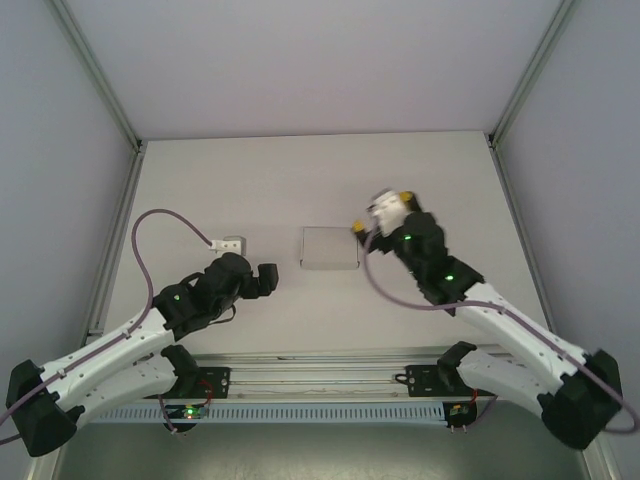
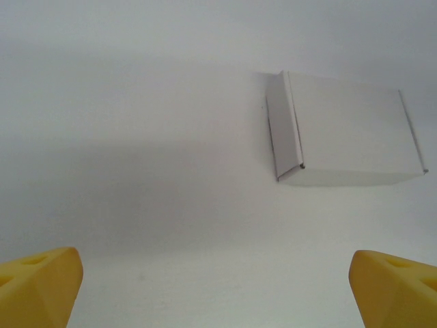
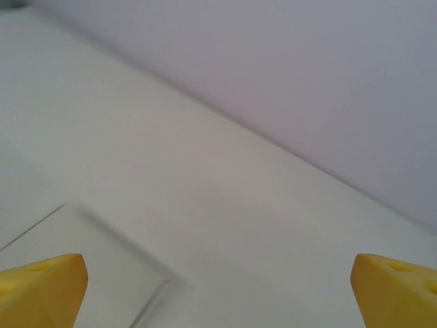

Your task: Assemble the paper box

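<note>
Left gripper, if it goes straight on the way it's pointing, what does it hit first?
Probably the bare table, since the open left gripper tilts down toward it. The paper box sits right of its centre line in the wrist view, so it is likely missed, though depth is unclear.

In the top view the right hand [image 1: 381, 212] is smeared by motion blur, its outline soft. From the right wrist, the paper box [image 3: 75, 273] is blurred and cut off at the near-left corner. Both wrist views crop the yellow fingertips [image 2: 37, 283] at the lower edge.
</note>
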You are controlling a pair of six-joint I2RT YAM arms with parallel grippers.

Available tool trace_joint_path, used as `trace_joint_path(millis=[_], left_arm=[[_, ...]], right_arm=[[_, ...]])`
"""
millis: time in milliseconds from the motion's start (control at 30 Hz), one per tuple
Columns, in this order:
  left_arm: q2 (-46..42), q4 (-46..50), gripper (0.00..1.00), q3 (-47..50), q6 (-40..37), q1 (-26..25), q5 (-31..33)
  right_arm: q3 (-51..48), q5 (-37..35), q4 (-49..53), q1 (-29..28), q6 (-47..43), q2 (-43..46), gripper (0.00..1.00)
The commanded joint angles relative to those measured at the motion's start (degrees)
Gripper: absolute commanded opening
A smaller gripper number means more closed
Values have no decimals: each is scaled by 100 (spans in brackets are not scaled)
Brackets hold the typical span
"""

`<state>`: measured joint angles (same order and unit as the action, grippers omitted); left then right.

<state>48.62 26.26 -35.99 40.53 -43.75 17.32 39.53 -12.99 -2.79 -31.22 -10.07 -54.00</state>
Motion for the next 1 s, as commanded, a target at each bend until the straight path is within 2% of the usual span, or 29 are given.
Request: trace_joint_path(millis=[0, 67, 133, 200, 233, 333, 400, 433, 533, 600, 667, 700, 733, 833, 867, 900, 933, 967], left_arm=[[183, 220, 100, -427, -129, 90, 897], [378, 243, 100, -622, -407, 223, 1554], [571, -80, 100, -643, -860, 533, 2153], [849, -659, 100, -471, -1240, 1051, 2913], [972, -908, 100, -385, -1363, 1411, 2969], [1139, -2542, 100, 327, -2355, 2352, 2357], [1293, -3855, 100, 872, -2906, 2836, 1894], [1386, -4217, 100, 1010, -3027, 3070, 1729], [1786, -4985, 100, 1226, -3184, 3575, 1252], [2160, -5485, 100, 1357, -3307, 3731, 963], [2665, -6311, 100, 1496, -3702, 3756, 678], [2786, -6362, 100, 1416, -3833, 3734, 532], [2860, -6469, 100, 1404, -3862, 3750, 319], [3504, -7869, 100, 1695, -4046, 3809, -131], [3873, -8409, 100, 1783, -4015, 3882, -296], [4291, -9073, 100, 1857, -4025, 3963, -356], [4331, -9141, 100, 1840, -3987, 4007, -364], [4034, -8279, 100, 1689, -3849, 4084, -577]], right_arm=[[-451, 250, 93, 557, 1296, 201, 98], [-698, -314, -49, 785, 1217, 291, 98], [-1132, -669, -598, 1121, 1257, 380, 98], [-1623, -338, -1174, 1722, 1471, 422, 98], [-1872, 26, -1498, 2081, 1620, 413, 98], [-2673, 650, -2966, 2755, 1729, 232, 98], [-3105, 750, -4236, 2820, 1534, -47, 98], [-3179, 838, -4664, 2816, 1418, -254, 98], [-2982, 1270, -4970, 2823, 1058, -933, 98], [-2973, 1458, -5434, 2809, 786, -1397, 98], [-3125, 1225, -6368, 2801, 692, -1915, 98], [-3152, 1230, -6626, 2875, 800, -2155, 98], [-3139, 1449, -6715, 2979, 827, -2340, 98], [-2980, 2270, -7361, 3078, 661, -3351, 98], [-2830, 2368, -7661, 3109, 861, -3657, 98], [-2625, 2300, -6870, 3314, 1048, -3399, 98], [-2287, 2276, -5744, 3501, 1182, -3173, 98], [-2078, 1902, -5622, 3372, 1125, -3280, 99]])
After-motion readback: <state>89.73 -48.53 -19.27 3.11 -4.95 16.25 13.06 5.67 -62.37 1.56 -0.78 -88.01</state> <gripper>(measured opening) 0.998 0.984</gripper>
